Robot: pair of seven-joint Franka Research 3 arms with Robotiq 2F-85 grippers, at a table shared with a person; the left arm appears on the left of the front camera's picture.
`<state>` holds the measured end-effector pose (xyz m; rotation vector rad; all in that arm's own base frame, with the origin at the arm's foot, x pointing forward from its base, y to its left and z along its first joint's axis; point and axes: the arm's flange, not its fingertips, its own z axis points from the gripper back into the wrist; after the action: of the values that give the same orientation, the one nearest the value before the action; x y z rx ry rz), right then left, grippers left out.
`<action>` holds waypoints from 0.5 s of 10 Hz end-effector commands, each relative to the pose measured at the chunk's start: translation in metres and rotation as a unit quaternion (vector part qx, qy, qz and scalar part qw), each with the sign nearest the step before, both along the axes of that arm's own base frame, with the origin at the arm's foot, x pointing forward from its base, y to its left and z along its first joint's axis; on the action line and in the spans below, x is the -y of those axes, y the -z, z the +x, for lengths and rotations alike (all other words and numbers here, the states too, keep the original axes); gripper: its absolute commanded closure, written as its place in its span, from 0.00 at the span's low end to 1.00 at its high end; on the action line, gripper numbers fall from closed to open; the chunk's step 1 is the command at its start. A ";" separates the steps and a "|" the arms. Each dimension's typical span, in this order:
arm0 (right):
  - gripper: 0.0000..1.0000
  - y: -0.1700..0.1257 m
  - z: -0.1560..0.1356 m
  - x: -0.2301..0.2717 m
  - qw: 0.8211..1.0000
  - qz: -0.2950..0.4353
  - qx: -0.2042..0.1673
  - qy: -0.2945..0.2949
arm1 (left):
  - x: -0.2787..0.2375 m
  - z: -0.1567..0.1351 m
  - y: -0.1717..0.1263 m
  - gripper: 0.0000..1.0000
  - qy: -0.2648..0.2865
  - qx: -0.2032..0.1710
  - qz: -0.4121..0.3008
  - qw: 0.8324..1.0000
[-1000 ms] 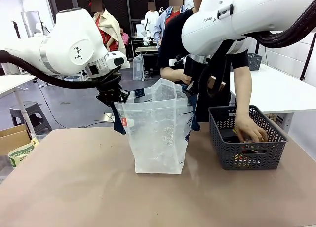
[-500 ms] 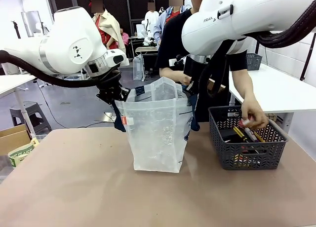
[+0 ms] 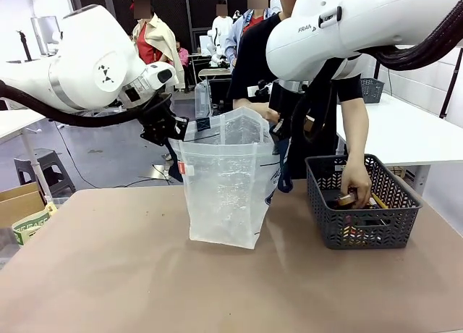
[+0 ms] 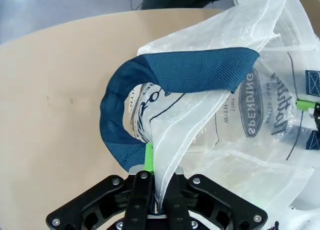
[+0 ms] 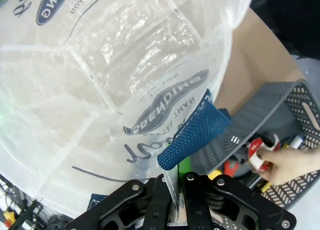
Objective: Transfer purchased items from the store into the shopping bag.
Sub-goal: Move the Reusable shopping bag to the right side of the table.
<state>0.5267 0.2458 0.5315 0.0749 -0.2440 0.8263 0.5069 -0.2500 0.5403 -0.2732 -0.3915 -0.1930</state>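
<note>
Mid-table, the shopping bag point(image 3: 221, 192) has its mouth spread open from both sides.
Front: left gripper point(image 3: 172, 132) and right gripper point(image 3: 278, 134), fingertips half hidden, clench its rim; bare table point(image 3: 94, 275) around. Wrist views: each clamps plastic beside a navy handle point(image 4: 200, 70); the right shows the basket point(image 5: 265, 110).

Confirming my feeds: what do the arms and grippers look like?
Left arm and right arm: glossy white, rounded joints, black corrugated hoses; the right bears dark lettering. Left gripper and right gripper: black, bolted linkages, green-padded fingers.
</note>
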 end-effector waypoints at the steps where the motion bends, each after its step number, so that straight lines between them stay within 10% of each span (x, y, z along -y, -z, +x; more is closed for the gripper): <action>1: 1.00 0.000 0.001 0.000 1.000 -0.002 -0.001 0.002 | 0.000 -0.007 0.008 1.00 -0.010 -0.005 -0.009 1.000; 5: 1.00 0.000 0.001 0.000 1.000 -0.002 -0.001 0.002 | 0.005 -0.008 0.013 1.00 0.022 -0.021 -0.003 1.000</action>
<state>0.5267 0.2458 0.5315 0.0750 -0.2440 0.8263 0.4997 -0.2592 0.5279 -0.2731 -0.3615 -0.2079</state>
